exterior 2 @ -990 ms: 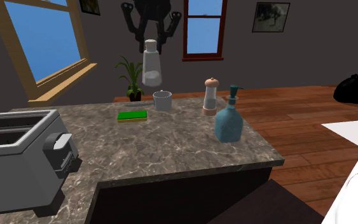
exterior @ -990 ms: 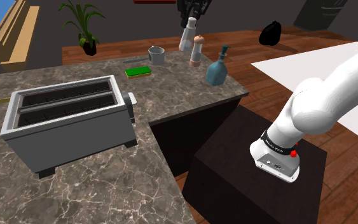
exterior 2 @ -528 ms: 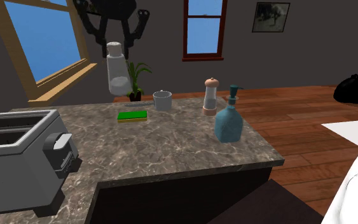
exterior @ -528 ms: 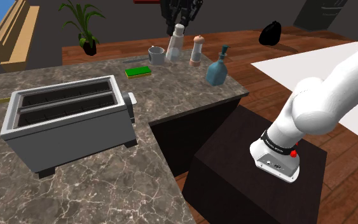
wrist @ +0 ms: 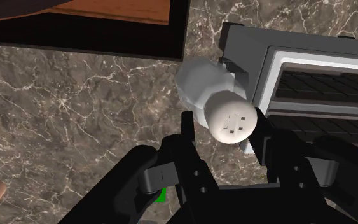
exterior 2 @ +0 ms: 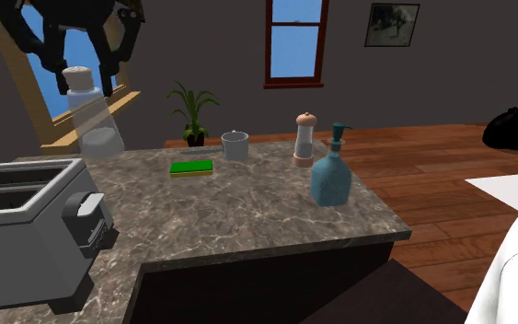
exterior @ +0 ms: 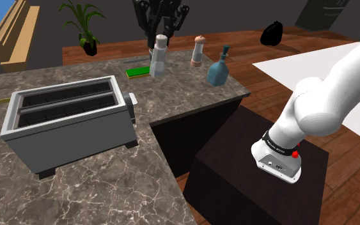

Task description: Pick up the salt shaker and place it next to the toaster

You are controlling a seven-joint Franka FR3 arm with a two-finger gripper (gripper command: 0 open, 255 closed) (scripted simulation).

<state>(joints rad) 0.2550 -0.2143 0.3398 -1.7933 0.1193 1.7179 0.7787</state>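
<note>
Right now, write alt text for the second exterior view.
A black gripper holds a white-capped salt shaker in the air above a marbled counter, with a grey toaster at lower left. A green sponge, cup, pepper grinder and teal soap dispenser sit farther right.

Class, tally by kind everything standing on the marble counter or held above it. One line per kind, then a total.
Toaster: 1
Salt shaker: 1
Pepper mill: 1
Soap dispenser: 1
Cup: 1
Green sponge: 1
Total: 6
</note>
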